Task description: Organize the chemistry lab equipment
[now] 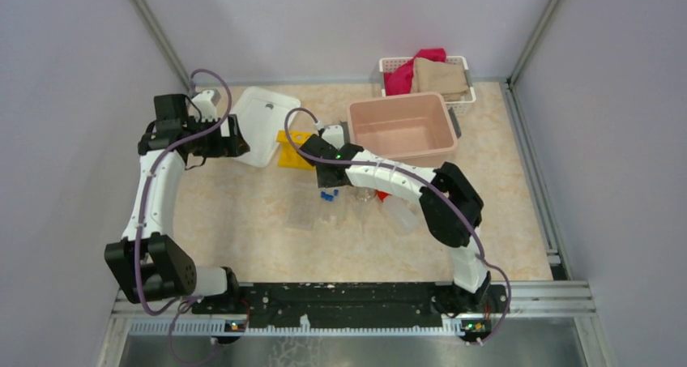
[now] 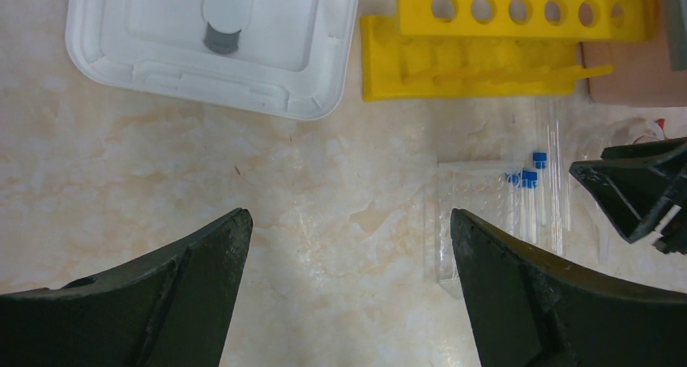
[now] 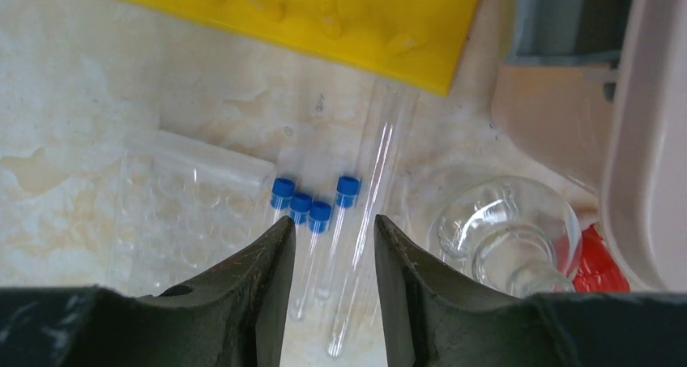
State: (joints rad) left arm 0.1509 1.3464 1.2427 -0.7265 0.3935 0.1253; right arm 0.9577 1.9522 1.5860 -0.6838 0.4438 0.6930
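Observation:
Several small clear tubes with blue caps (image 3: 312, 209) lie on the table beside a longer uncapped clear tube (image 3: 374, 197). They show as blue dots in the top view (image 1: 327, 195). My right gripper (image 3: 332, 221) hovers just above them, jaws open a narrow gap, holding nothing. The clear tube rack (image 3: 186, 213) lies to their left and the yellow tube rack (image 3: 324, 19) beyond. The clear round flask (image 3: 506, 233) and the red nozzle (image 3: 599, 262) of the white squeeze bottle (image 1: 401, 215) are to the right. My left gripper (image 2: 348, 221) is wide open and empty over bare table. I cannot make out the funnel.
The pink tub (image 1: 403, 125) stands behind the flask, its white lid (image 2: 211, 43) with the grey handle lies at the far left. A white basket (image 1: 462, 100) of red and tan cloths sits at the back right. Grey walls enclose the table.

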